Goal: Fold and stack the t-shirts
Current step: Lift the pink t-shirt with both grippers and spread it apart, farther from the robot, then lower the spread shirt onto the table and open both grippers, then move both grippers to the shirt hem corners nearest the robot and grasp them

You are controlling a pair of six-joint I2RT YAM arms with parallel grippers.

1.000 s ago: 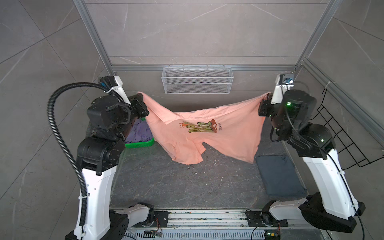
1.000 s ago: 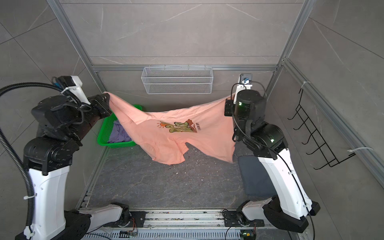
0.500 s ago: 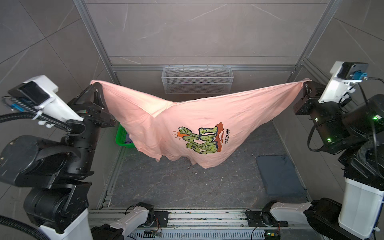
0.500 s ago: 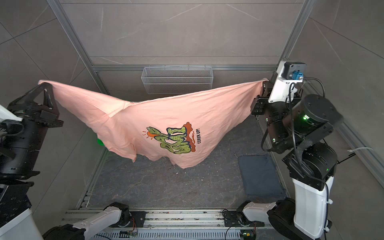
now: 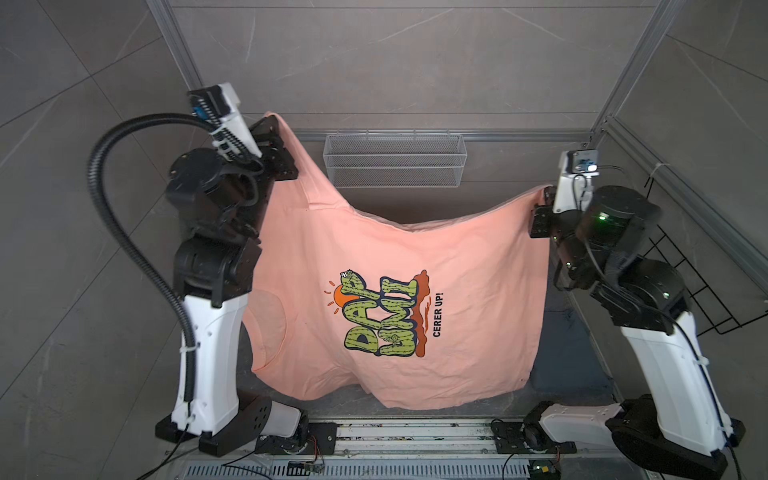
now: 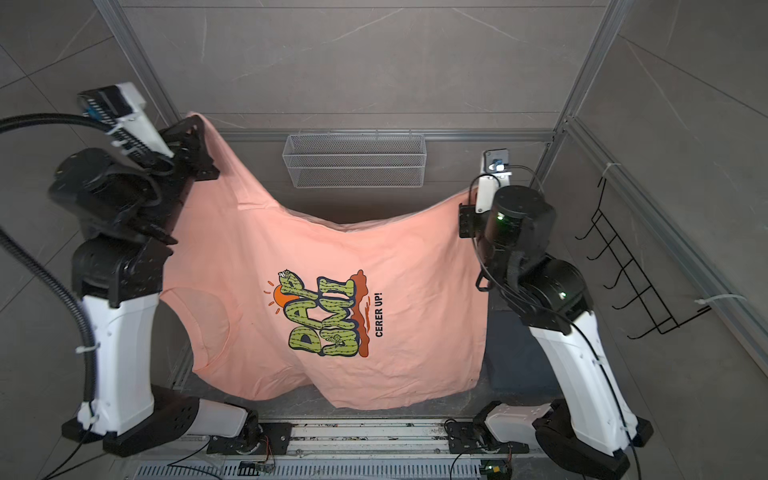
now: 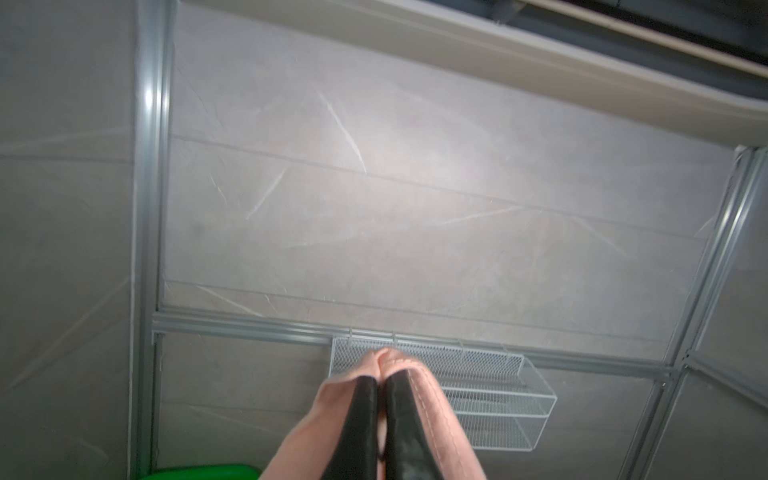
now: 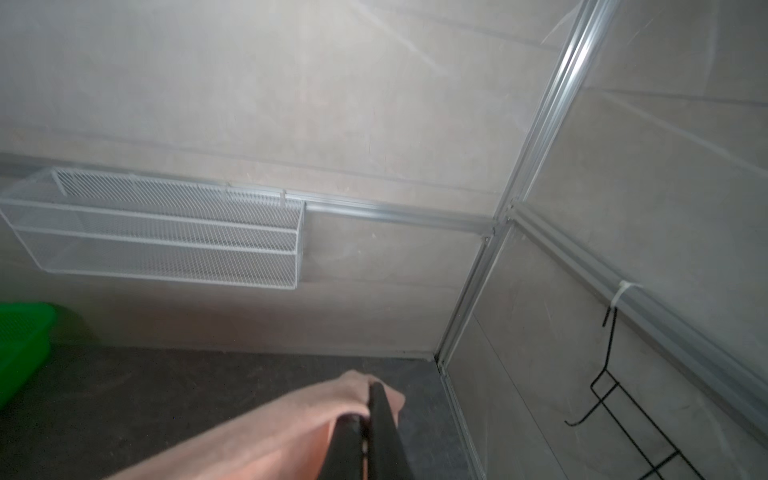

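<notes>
Both top views: we've raised the peach-pink t-shirt [image 5: 415,249] (print up), left gripper [image 5: 272,124] and right gripper [image 5: 541,196] pinching its edge; flattening likely next.

The printed t-shirt [image 5: 415,249] hangs between left gripper [image 5: 274,122] (far left) and right gripper [image 5: 540,197], before the mesh shelf [image 5: 395,160] on the far wall; seemingly a folded t-shirt [image 5: 561,365] lies beneath its right edge

Peach-pink t-shirt [image 5: 415,249] bears yellow-green lettering; basket [image 8: 20,332] is green.

2 top views look down — wrist views face the wall [image 7: 415,187].
</notes>
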